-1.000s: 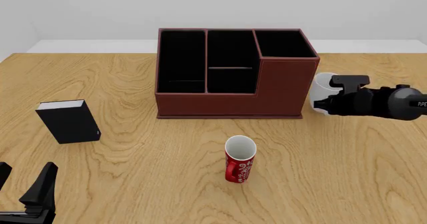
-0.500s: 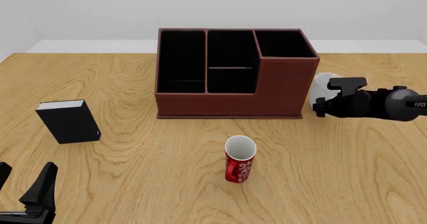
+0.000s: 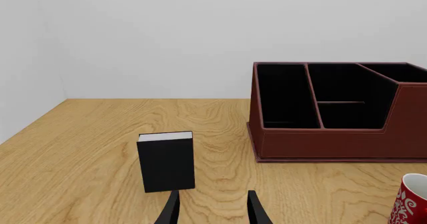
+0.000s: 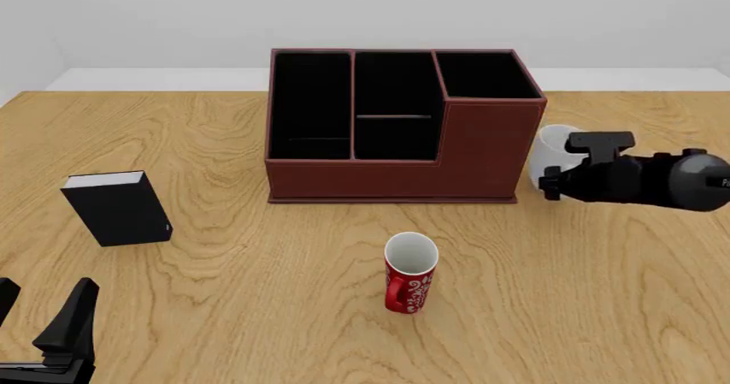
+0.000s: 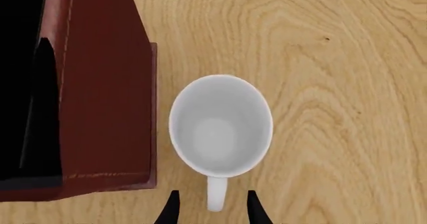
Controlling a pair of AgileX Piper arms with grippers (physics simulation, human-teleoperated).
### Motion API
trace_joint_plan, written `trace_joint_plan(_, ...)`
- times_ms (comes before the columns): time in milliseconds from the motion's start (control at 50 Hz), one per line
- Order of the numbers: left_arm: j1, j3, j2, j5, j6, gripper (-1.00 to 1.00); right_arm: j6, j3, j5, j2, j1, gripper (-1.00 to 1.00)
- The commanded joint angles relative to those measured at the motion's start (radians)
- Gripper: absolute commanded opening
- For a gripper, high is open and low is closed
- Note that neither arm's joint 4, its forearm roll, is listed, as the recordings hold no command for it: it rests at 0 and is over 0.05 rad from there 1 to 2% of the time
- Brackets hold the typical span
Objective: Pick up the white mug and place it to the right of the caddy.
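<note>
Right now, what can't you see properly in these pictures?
- White mug: front view, mostly hidden behind the right arm and the caddy.
- Red mug: left wrist view, cut off by the edge.
- Right fingers: right wrist view shows only the tips.
- Caddy's compartment floors: black, nothing can be made out.

The white mug is plain glossy white inside and out, handle included. The caddy is dark reddish-brown outside, with black-lined compartments. Toward the tabletop's near edge, the red mug is red with a white swirling pattern, perhaps floral, and a pale interior. By the left edge, the book has a black cover and white pages. The tabletop is light wood with darker grain. Both arms are black.
</note>
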Motion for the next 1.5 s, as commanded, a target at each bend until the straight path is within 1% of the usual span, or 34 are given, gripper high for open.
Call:
trace_joint_plan(20, 0.000, 0.000, 0.000, 0.000, 0.000, 1.00, 0.012, 0.026, -0.011, -0.021, 0.002, 1.00)
trace_joint_plan(200, 0.000, 0.000, 0.000, 0.000, 0.000, 1.00, 0.024, 0.057, -0.022, -0.050, 0.015, 1.00)
trace_joint_plan(280, 0.000, 0.000, 0.000, 0.000, 0.000, 1.00, 0.039, 0.075, -0.031, -0.067, 0.020, 1.00)
trace_joint_plan(660, 0.000, 0.000, 0.000, 0.000, 0.000, 1.00, 0.051, 0.116, -0.045, -0.108, 0.022, 1.00)
trace_joint_plan(740, 0.000, 0.000, 0.000, 0.000, 0.000, 1.00, 0.042, 0.124, -0.045, -0.118, 0.017, 1.00)
trace_joint_plan(960, 0.000, 0.000, 0.000, 0.000, 0.000, 1.00, 0.049, 0.144, -0.036, -0.160, 0.020, 1.00)
trace_joint_plan(1000, 0.000, 0.000, 0.000, 0.000, 0.000, 1.00, 0.042, 0.143, -0.031, -0.166, 0.010, 1.00)
trace_joint_plan(1040, 0.000, 0.000, 0.000, 0.000, 0.000, 1.00, 0.045, 0.143, -0.027, -0.170, 0.010, 1.00)
trace_joint_plan(1080, 0.000, 0.000, 0.000, 0.000, 0.000, 1.00, 0.034, 0.145, -0.027, -0.176, 0.001, 1.00)
trace_joint_plan(1500, 0.000, 0.000, 0.000, 0.000, 0.000, 1.00, 0.050, 0.163, -0.011, -0.234, 0.021, 1.00)
